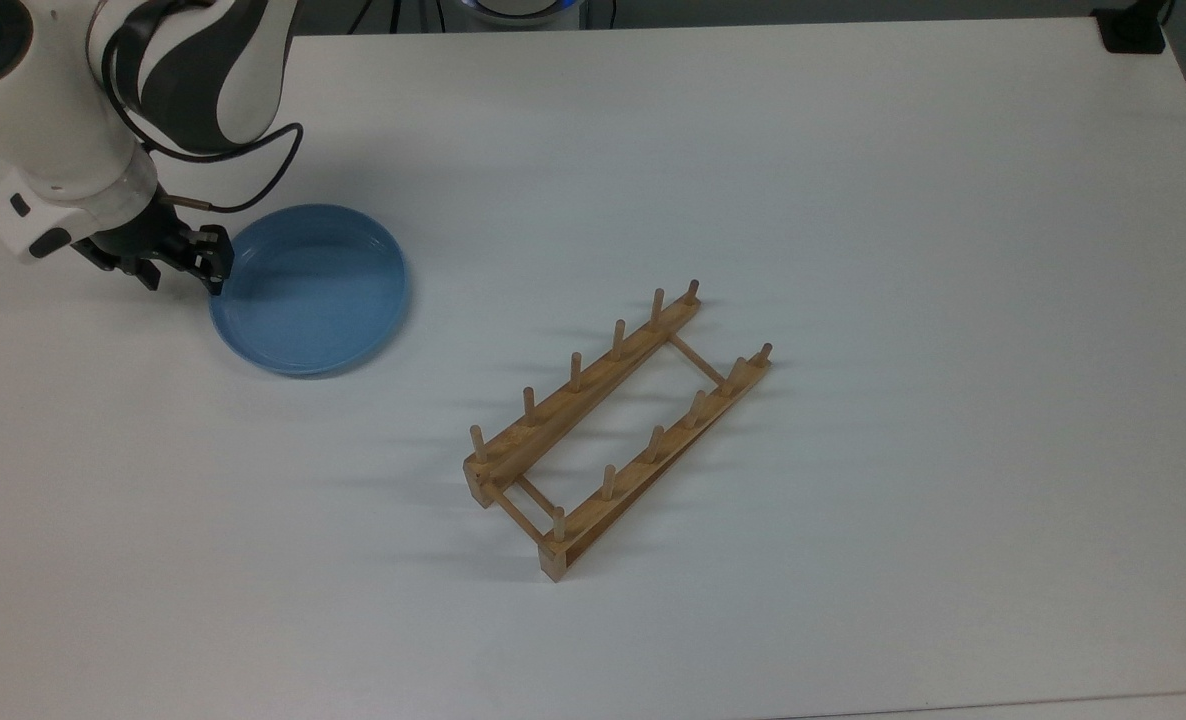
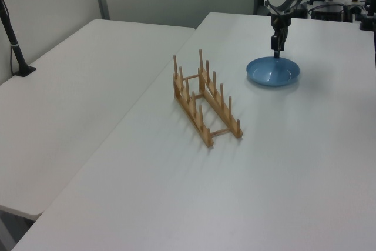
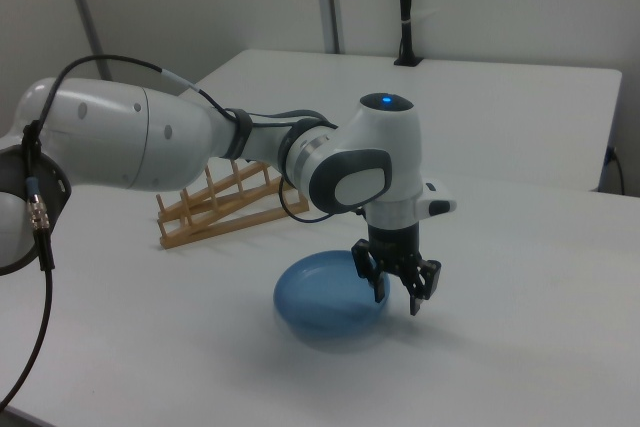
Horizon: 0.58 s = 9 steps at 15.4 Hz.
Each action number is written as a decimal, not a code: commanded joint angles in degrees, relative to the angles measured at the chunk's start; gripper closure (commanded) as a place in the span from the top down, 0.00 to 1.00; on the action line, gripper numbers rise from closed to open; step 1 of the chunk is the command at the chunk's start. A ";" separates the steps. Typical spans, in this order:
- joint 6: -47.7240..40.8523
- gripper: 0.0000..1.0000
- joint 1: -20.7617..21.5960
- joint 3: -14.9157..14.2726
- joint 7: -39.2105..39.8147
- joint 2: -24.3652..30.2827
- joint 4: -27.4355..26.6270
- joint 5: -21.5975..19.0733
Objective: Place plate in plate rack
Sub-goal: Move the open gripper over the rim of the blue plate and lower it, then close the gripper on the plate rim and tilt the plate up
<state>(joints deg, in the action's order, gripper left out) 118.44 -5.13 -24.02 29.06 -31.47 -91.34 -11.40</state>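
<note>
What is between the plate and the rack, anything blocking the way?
Nothing visible. The plate lies flat with bare table between it and the empty rack. The open gripper already straddles the plate's rim.

The light-blue round plate [image 1: 310, 289] lies flat, rim up, on the white worktop [image 1: 853, 200]. Well apart, toward the top view's lower right, stands the wooden plate rack [image 1: 617, 425]: two parallel rails with upright pegs, no plate in it.

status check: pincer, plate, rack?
Pincer open, straddling the plate's rim on the top view's left. Plate flat on the table, not lifted. Plate rack empty, standing apart from the plate; nothing between them.
</note>
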 commanded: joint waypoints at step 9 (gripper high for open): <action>0.56 0.53 0.65 0.29 1.09 -1.66 0.73 -2.57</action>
<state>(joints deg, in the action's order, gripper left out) 118.44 -4.91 -23.61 29.10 -32.56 -90.85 -12.61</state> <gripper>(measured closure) 0.467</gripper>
